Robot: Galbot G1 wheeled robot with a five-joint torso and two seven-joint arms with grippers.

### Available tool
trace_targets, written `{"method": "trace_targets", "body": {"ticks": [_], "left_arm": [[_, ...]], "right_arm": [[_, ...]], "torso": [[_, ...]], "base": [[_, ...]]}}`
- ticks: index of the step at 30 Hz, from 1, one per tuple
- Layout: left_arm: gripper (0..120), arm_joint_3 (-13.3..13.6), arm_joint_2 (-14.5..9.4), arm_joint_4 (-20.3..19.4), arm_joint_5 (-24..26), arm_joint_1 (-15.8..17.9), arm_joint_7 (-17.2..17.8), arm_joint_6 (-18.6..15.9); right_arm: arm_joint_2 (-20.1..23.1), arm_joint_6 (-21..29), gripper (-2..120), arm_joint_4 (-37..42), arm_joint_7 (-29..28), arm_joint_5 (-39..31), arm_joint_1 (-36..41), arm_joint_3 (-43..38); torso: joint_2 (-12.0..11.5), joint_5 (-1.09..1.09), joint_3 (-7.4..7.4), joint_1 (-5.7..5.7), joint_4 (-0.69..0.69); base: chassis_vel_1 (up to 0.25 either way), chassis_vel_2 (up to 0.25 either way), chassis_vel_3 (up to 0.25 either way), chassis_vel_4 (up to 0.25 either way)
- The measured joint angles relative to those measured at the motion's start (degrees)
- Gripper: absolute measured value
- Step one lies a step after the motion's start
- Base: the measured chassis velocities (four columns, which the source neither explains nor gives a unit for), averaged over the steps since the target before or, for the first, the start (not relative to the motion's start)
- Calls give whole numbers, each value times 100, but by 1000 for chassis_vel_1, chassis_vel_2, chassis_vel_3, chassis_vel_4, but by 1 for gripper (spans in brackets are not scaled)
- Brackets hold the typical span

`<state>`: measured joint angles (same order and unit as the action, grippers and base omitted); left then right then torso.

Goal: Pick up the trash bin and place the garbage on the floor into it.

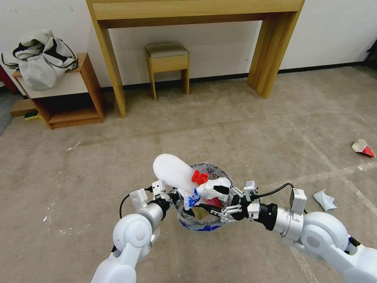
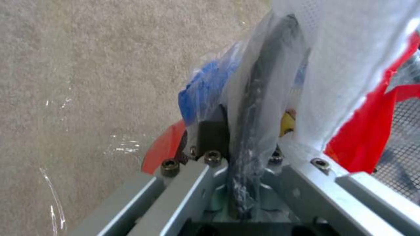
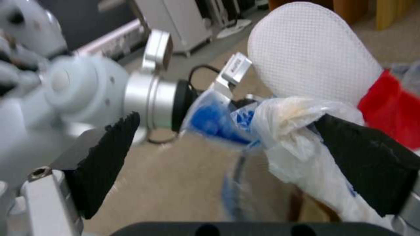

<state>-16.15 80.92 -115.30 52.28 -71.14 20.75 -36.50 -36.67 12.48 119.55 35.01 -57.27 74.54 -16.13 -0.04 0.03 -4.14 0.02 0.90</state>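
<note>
My left gripper (image 1: 176, 198) is shut on the rim of the trash bin (image 1: 198, 226), a small clear bucket with a blue band and a clear liner, held above the floor. The left wrist view shows the dark rim (image 2: 258, 98) and liner pinched in that gripper (image 2: 245, 131). A white slipper (image 1: 172, 171) (image 3: 306, 55) sticks out of the bin beside a red wrapper (image 1: 199, 177). My right gripper (image 1: 218, 200) (image 3: 226, 118) hangs open over the bin, a crumpled white clump (image 1: 214, 188) (image 3: 297, 137) resting against one finger (image 3: 367, 164). More garbage lies on the floor at right: a red-white crumpled piece (image 1: 363, 148) and white-blue paper (image 1: 325, 199).
A wooden desk (image 1: 271, 59) stands against the far wall with a small stool (image 1: 167, 63) under it. A low wooden shelf (image 1: 84, 90) at left carries a grey-white jacket (image 1: 41, 59). A tiny white scrap (image 1: 73, 146) lies on the carpet.
</note>
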Motion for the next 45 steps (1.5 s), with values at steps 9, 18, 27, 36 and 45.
{"method": "trace_targets", "body": {"ticks": [9,18,27,36,45], "left_arm": [[2,-2,12,-8,-16,-20,0,1],[2,5,-11,-30,-29,-63,-1,2],[2,-14,-90,-45,-65,-90,-33,9],[2,-60,-279,-29,-29,9,-57,16],[2,-137,-449,-18,27,190,-90,41]], "right_arm": [[3,78,100,78,-503,-257,48,-29],[-92,-25,100,94,-626,-257,12,-36],[-167,-321,100,54,-851,-396,-118,-300],[-392,-736,100,-512,-1301,-162,-112,-803],[-648,-946,100,-1085,-1623,128,-65,-1326]], "torso": [[0,-2,1,0,0],[0,-2,0,0,1],[0,-2,0,-1,0],[0,-1,0,0,1],[0,-1,0,0,1]], "base": [[0,0,0,0],[0,0,0,0],[0,0,0,0],[0,0,0,0],[0,0,0,0]]}}
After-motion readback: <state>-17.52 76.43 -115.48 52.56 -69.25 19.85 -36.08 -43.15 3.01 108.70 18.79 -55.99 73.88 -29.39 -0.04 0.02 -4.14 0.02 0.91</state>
